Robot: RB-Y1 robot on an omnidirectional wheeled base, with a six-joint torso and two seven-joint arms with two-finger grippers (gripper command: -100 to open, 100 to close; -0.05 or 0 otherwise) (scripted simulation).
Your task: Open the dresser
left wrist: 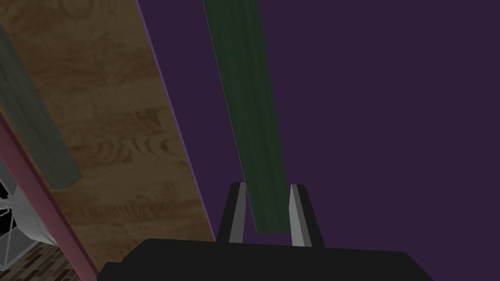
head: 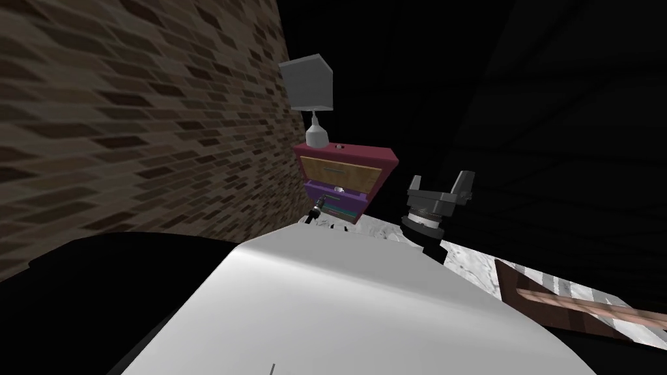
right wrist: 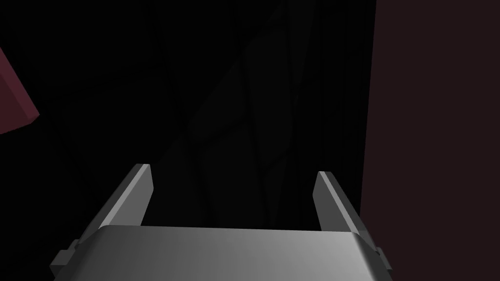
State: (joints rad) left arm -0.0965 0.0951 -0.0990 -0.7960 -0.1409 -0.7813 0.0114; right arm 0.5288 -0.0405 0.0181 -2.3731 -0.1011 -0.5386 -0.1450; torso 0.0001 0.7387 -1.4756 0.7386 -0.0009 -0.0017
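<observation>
Ahead, the brick wall [head: 130, 130] ran from my 9 to 11 o'clock. The dresser [head: 381, 159] stood beside it at my 12, with a grey lamp [head: 307, 83] on its top. Its purple drawer [left wrist: 381, 122] sat below the wooden drawer [head: 339, 170]. My left gripper [left wrist: 267, 214] was closed narrowly on the purple drawer's dark green handle [left wrist: 254, 122], pressing its sides. My right gripper [head: 440, 179] hung at the dresser's 3 o'clock, fingers spread wide.

Both jaws are thin, light grey blades on boxy black or grey bodies.
</observation>
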